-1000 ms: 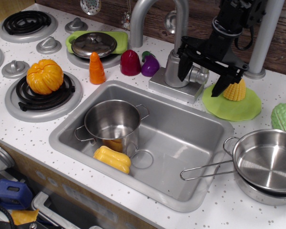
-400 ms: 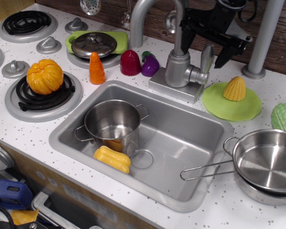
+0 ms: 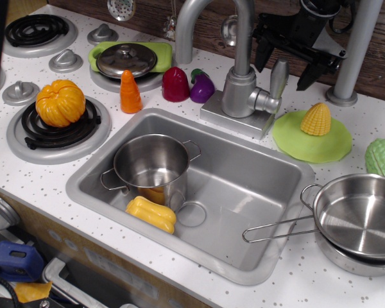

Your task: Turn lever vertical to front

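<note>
The lever (image 3: 278, 78) is a small silver-grey paddle standing upright on the right side of the faucet's squat body (image 3: 239, 95), joined to it by a short round stub. My black gripper (image 3: 283, 66) hangs above and just behind the lever, its two fingers (image 3: 262, 56) spread wide on either side of the paddle's top. The gripper is open and holds nothing. The tall curved spout (image 3: 208, 19) rises to the left of it.
A sink (image 3: 244, 186) below holds a steel pot (image 3: 152, 165) and a yellow toy (image 3: 151, 213). A corn cob (image 3: 315, 119) sits on a green plate (image 3: 295, 144) right of the faucet. Steel pans (image 3: 356, 221) stand at right. A grey post (image 3: 351, 51) rises behind the gripper.
The gripper rose from around the lever and moved back; the lever now stands uncovered and upright. Between the last two frames it shifted slightly right.
</note>
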`<state>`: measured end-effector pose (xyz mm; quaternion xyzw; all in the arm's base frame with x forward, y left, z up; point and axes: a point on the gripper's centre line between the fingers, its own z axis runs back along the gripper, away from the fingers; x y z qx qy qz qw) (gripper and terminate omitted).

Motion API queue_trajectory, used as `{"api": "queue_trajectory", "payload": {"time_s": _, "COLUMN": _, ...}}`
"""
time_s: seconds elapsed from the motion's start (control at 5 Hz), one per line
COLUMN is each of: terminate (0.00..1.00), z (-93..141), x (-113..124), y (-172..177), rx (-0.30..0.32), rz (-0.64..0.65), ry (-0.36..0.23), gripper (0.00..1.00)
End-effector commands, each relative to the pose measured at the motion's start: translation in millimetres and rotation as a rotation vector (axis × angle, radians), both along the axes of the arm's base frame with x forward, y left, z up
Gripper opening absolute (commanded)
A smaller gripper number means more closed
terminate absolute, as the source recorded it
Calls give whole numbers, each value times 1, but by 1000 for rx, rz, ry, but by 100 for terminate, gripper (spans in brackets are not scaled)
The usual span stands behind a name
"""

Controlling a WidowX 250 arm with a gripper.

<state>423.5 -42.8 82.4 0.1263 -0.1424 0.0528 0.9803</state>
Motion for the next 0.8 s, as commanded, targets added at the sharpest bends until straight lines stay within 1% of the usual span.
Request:
{"api": "queue_trajectory", "payload": {"time_s": 0.0, "terminate": 0, "z": 20, "x": 7, "y": -5, "rx": -28, "rz": 7, "ry": -76, "gripper": 0}}
{"api": "queue_trajectory", "payload": {"time_s": 0.2, "terminate": 0, "z": 18, "x": -8, "y": -5, "rx": -38, "rz": 56, "ry": -31, "gripper": 0}}
{"api": "queue_trajectory", "payload": {"time_s": 0.4, "terminate": 0, "z": 17, "x": -29, "y": -9, "rx": -54, "rz": 97, "ry": 24, "gripper": 100}}
{"api": "queue_trajectory", "payload": {"time_s": 0.6, "terminate": 0, "z": 4, "x": -55, "y": -22, "rx": -93, "rz": 130, "ry": 49, "gripper": 100}}
